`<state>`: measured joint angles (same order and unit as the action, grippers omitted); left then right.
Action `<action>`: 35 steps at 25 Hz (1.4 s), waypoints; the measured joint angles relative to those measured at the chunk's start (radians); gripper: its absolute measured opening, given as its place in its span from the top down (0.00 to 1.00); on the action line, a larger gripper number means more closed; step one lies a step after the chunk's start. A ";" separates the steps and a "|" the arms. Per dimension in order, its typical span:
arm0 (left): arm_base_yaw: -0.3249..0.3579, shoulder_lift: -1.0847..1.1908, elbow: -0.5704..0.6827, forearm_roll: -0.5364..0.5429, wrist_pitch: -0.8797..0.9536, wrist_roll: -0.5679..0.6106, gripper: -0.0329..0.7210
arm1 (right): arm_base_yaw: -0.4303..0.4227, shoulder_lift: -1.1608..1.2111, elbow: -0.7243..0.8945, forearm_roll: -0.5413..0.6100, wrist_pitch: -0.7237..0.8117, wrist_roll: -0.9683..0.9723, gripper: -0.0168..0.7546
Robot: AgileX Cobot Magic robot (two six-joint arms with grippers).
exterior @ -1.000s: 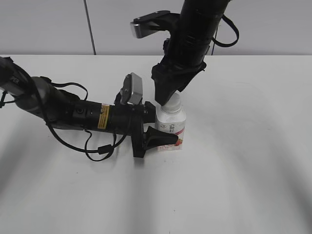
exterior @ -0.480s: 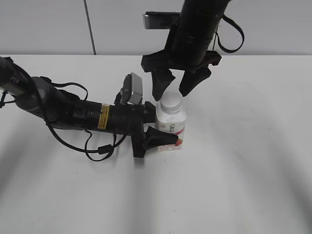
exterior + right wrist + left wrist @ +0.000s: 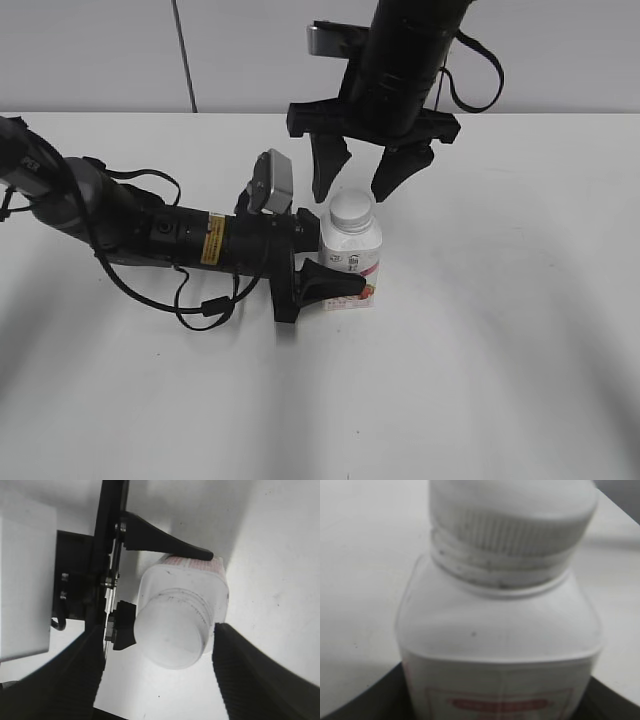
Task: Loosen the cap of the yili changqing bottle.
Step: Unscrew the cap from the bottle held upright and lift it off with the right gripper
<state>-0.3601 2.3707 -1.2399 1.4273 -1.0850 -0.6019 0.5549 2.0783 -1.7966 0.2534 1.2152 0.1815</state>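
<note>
The yili changqing bottle (image 3: 351, 252) stands upright on the desk (image 3: 500, 330), clamped by the left pincer (image 3: 318, 262). The right pincer (image 3: 360, 178) hangs wide above the cap (image 3: 352, 209); it should centre, descend, and squeeze the ribbed rim before twisting.

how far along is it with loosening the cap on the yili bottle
Done: the left tool holds the yili changqing bottle upright on the table. In hand: the right tool hangs open just above the cap, not touching it. Left: whether the cap is loose can't be seen; it sits on the neck.
</note>
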 joint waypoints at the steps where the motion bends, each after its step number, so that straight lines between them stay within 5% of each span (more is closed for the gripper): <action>1: 0.000 0.000 0.000 0.000 0.000 -0.001 0.39 | 0.000 0.000 0.000 0.000 0.000 0.005 0.29; 25: 0.000 0.000 0.000 0.000 0.000 -0.004 0.39 | 0.000 0.053 -0.001 -0.001 0.001 0.045 0.29; 35: 0.000 0.000 0.000 0.000 0.000 -0.004 0.39 | 0.000 0.054 -0.001 -0.011 0.003 0.045 0.46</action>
<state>-0.3601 2.3707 -1.2399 1.4273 -1.0847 -0.6060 0.5549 2.1328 -1.7974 0.2422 1.2179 0.2261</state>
